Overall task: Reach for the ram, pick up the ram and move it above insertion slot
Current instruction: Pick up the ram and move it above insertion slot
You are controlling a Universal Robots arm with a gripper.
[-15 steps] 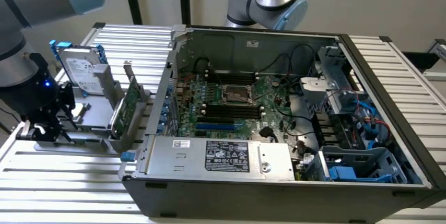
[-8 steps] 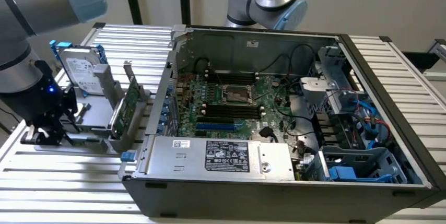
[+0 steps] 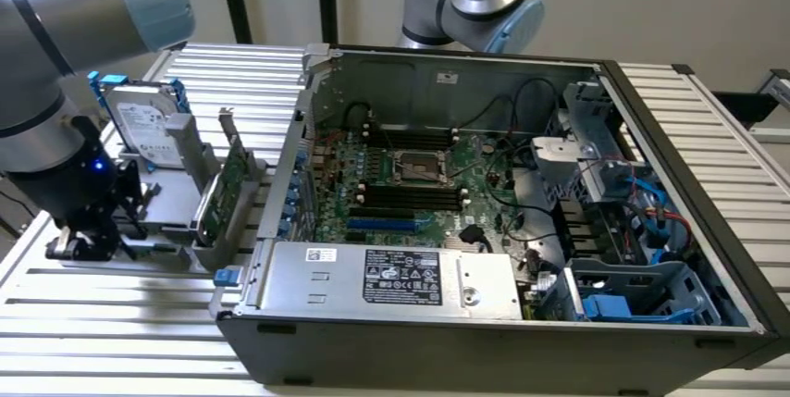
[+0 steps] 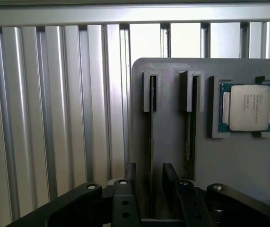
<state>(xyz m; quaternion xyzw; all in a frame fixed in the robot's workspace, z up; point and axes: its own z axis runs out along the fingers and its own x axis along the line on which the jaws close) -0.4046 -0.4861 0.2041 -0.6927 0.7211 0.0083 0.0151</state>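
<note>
— Where is the ram [image 4: 151, 137]?
— On edge in a slot of the grey holder [image 4: 239, 165], showing as a thin dark line (a processor chip [image 4: 248, 108] sits in a recess just beside the slots).
— And the hand [image 4: 150, 174]?
— Jaws apart, low over the holder, one finger on each side of that slot. Whether they touch the stick, I cannot tell.
— The computer?
— The open case [image 3: 494, 351] lies on the ribbed tabletop [image 3: 124, 323], to the exterior view's right of the holder, with the motherboard [image 3: 408, 175] exposed.
</note>
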